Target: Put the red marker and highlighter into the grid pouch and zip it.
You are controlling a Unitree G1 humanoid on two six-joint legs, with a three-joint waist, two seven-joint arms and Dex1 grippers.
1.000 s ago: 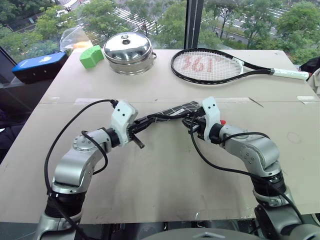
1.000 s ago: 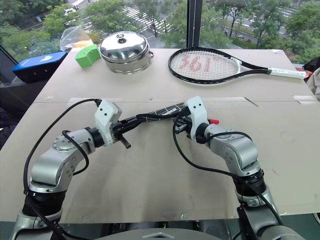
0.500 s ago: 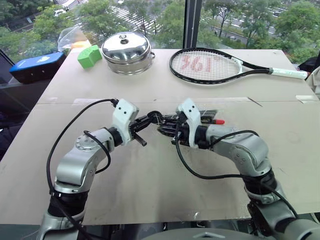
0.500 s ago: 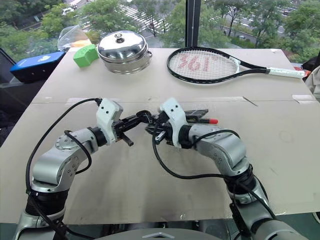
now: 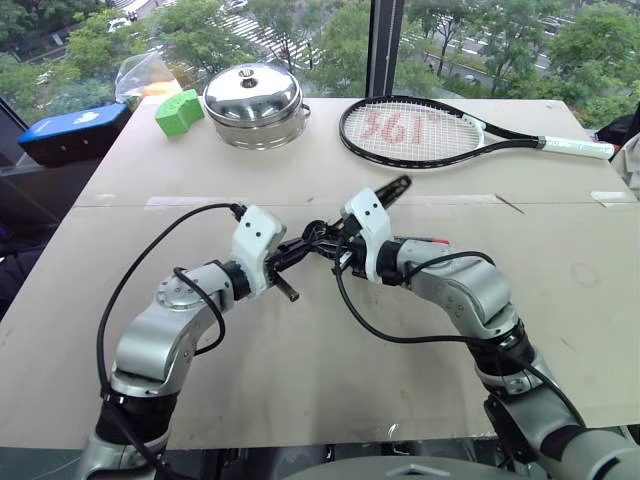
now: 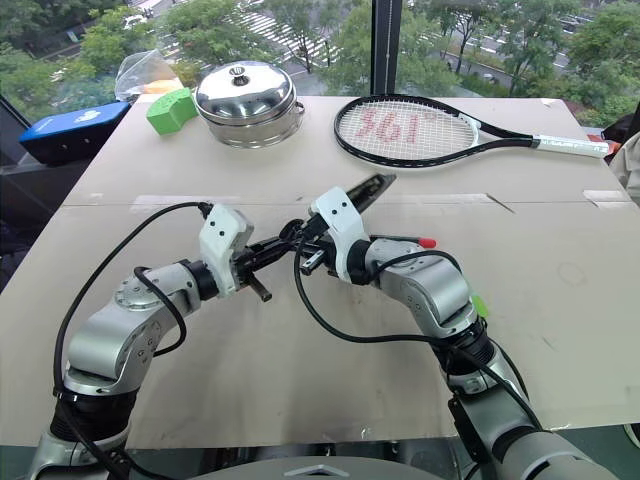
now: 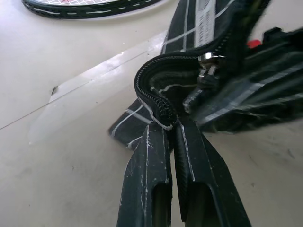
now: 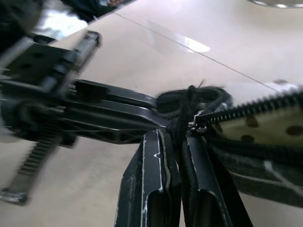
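Note:
The grid pouch point(image 5: 392, 190) hangs above the table between both grippers, its far end tipped up toward the racket. My left gripper point(image 5: 300, 244) is shut on the pouch's near corner, at the end of the zipper point(image 7: 156, 101). My right gripper point(image 5: 328, 240) sits right beside it, shut on the dark pull cord point(image 8: 189, 101) by the metal slider point(image 8: 195, 125). A red tip of the red marker point(image 5: 440, 241) shows behind my right wrist; its barrel is partly hidden. A light-green sliver point(image 6: 478, 303), possibly the highlighter, peeks out by my right elbow.
At the back of the table stand a steel lidded pot point(image 5: 255, 100), a green block point(image 5: 180, 110) and a tennis racket point(image 5: 440, 130). A blue box point(image 5: 75, 130) and a plastic bag point(image 5: 148, 72) lie at the far left corner.
My right gripper has slid left along the pouch until it is next to the left gripper. The pouch's far end has swung upward. The left gripper has stayed put.

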